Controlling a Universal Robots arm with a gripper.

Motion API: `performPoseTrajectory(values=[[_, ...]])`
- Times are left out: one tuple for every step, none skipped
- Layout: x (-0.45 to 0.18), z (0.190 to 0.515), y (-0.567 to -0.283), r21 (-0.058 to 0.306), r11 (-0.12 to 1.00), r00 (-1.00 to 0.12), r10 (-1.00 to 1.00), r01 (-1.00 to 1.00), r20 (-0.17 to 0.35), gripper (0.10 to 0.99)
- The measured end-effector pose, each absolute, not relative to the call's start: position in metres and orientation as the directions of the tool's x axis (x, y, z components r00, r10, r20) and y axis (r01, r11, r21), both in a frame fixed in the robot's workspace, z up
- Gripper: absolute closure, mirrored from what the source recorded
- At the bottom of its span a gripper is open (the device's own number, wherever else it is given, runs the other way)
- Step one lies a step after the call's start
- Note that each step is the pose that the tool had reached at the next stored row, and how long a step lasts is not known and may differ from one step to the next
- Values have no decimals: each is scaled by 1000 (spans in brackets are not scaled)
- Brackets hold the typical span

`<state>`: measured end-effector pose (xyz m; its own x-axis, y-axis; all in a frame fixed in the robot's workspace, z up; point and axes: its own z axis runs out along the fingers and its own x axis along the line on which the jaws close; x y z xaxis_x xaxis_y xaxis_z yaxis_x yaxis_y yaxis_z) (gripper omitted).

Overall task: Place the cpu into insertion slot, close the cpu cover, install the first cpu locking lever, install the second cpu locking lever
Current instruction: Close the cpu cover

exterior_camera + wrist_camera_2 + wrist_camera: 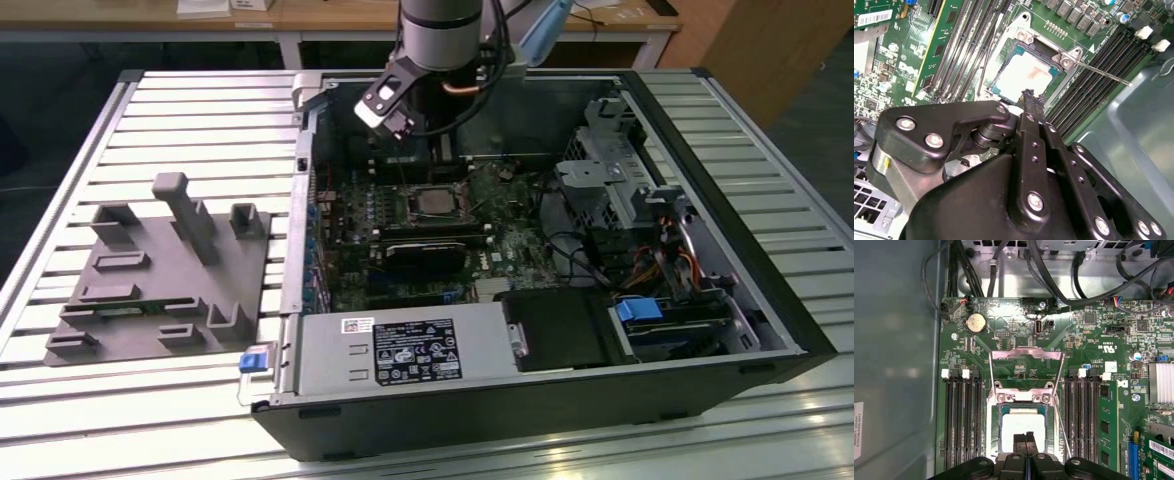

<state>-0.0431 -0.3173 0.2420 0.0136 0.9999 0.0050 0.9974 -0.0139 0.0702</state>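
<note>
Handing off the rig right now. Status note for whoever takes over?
Gripper: shut, holding nothing, poised over the cpu; whether it touches cannot be told.
cpu: lying in the socket, pale top showing.
cpu cover: swung open, back from the socket.
Locking lever: one thin rod sticks out free beside the socket.
Done: cpu placed.
Left: cover not yet closed, neither lever latched over it.

The cpu (1024,426), a flat silvery square, lies in its slot. The cpu cover (1026,354), a thin metal frame, stands flipped open just beside it.
</note>
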Motion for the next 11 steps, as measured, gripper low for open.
performPoseTrajectory(values=[[-43, 243, -317, 70, -14, 14, 1000, 997, 5, 980], [-43, 243, -317, 70, -14, 14, 1000, 997, 5, 980], [-43, 244, -317, 70, -14, 14, 1000, 997, 5, 980], [-43, 244, -317, 70, -14, 14, 1000, 997, 5, 980], [-43, 245, -317, 70, -14, 14, 1000, 997, 5, 980], [-43, 246, -317, 70, -15, 14, 1000, 997, 5, 980], [-43, 247, -317, 70, -15, 14, 1000, 997, 5, 980], [-43, 248, -317, 70, -15, 14, 1000, 997, 5, 980], [-43, 249, -317, 70, -15, 15, 1000, 997, 5, 980], [-43, 250, -317, 70, -15, 15, 1000, 997, 5, 980], [-43, 251, -317, 70, -15, 15, 1000, 997, 5, 980]])
